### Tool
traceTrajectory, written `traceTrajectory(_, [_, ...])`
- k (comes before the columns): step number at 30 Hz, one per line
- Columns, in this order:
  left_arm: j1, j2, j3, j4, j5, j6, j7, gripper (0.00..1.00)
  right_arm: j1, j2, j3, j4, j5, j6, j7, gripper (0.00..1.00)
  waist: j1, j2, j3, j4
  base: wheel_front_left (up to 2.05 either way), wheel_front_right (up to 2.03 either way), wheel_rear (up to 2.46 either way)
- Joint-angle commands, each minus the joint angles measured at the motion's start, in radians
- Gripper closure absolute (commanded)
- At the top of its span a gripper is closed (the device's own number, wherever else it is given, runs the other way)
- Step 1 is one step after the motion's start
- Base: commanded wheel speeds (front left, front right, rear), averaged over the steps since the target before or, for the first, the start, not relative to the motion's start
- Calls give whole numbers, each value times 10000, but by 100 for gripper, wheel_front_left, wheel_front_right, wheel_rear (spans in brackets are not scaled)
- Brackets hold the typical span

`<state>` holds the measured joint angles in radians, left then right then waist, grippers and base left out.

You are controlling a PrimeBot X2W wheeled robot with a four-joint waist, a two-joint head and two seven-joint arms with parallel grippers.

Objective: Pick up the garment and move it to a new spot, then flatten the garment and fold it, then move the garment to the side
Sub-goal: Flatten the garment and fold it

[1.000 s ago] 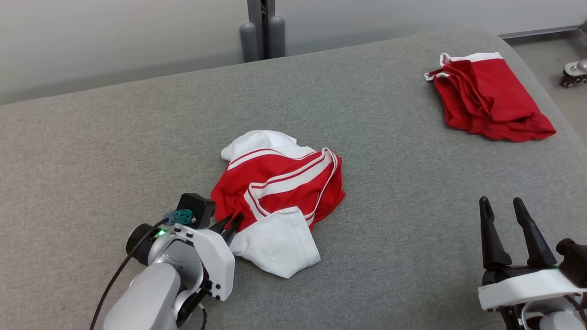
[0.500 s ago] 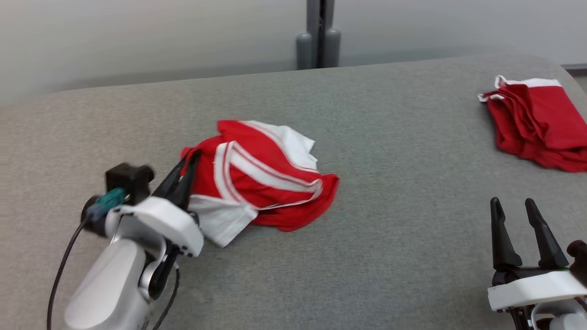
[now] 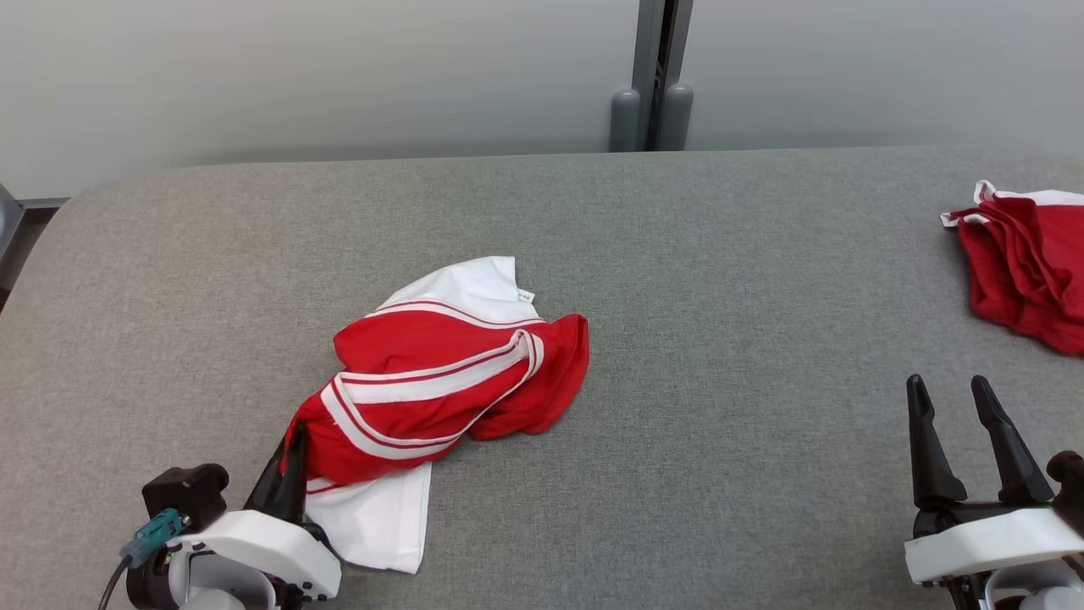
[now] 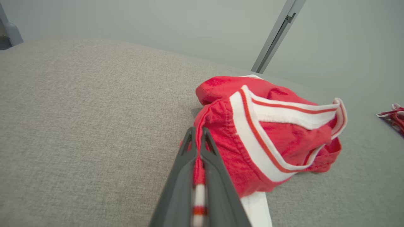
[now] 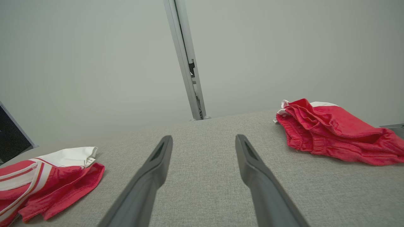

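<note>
Left wrist view shows the left hand [image 4: 198, 134] clenched on a thin hem of the garment [image 4: 271, 135], crumpled on the worktop [image 4: 79, 110] left of centre, the right hand [image 5: 203, 140] released; so slight a pinch could slip if the cloth drags.

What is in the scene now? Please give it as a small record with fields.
surface: grey fabric-covered table
task item: striped garment, red and white, crumpled, left of centre
left end effector: shut on the near-left edge of the striped garment
right end effector: open, holds nothing, at the front right, apart from both garments
other item: second red garment, bunched in layers, at the right edge of the head view
stage: striped garment gripped, not yet flattened or folded
</note>
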<state>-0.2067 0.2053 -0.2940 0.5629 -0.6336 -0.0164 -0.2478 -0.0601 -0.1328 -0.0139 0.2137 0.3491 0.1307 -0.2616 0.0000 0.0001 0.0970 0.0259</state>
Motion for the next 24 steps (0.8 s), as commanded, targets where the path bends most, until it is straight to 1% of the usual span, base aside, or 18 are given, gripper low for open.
traceTrajectory(1, [-22,49,127,-92,160,-27,-115,51,84,-105,12,48,-73,1,-50,0,0,-1,-64,51,0,0,0])
traceTrajectory(2, [-61,59,211,-186,250,-21,-140,0,73,-110,21,51,-72,1,-50,0,0,-1,-84,66,0,0,0])
traceTrajectory(5, [-112,-5,644,-779,607,44,-174,0,77,-125,48,80,-86,1,-50,0,0,-1,-184,100,0,0,0])
traceTrajectory(9, [271,-177,1434,-1881,1334,84,-172,0,116,-104,70,99,-68,1,-50,0,0,-1,-324,70,0,0,0])
traceTrajectory(14, [642,-467,2223,-2845,2104,-76,-176,0,209,-55,83,117,-52,1,-50,0,0,-1,-508,-32,0,0,0])
traceTrajectory(19, [1132,-704,2781,-3451,2777,-188,-175,0,341,-20,53,70,-27,1,-50,0,0,-1,-646,-132,0,0,0])
traceTrajectory(24, [1577,-809,3042,-3587,3142,-262,-177,0,542,4,4,45,-16,1,-50,0,0,-1,-711,-174,0,0,0])
